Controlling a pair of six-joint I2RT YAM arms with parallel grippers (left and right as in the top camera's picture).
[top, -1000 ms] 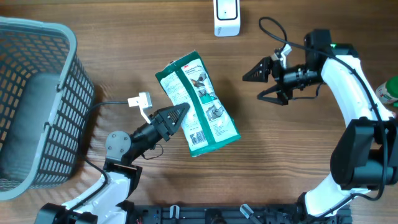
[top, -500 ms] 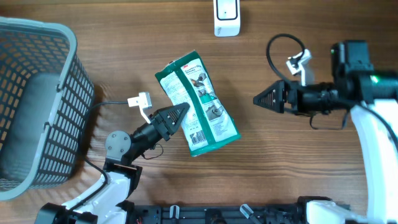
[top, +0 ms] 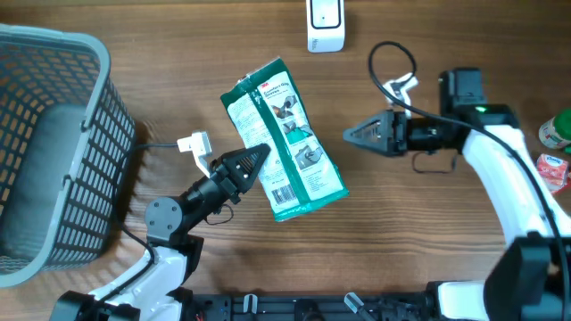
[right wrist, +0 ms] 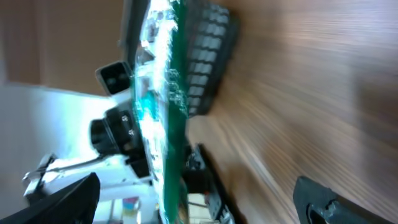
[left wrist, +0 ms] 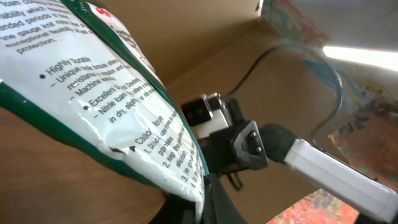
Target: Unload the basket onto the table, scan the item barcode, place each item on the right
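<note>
Packet (left wrist: 93, 87): white face with black print and a green border; filled the upper left, sloping down toward the bottom middle.
Left gripper (left wrist: 208, 200): dark fingertips at the bottom edge, pinched on the middle of the packet's long edge.
Right arm (left wrist: 329, 171): white link with a black head, beyond the packet, above the table.
Cable (left wrist: 323, 68): dark loop above that arm.
Table (left wrist: 236, 68): brown wood, blurred.

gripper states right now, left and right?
Left gripper: shut on the green-and-white packet.
Right gripper: open, holding nothing.
</note>
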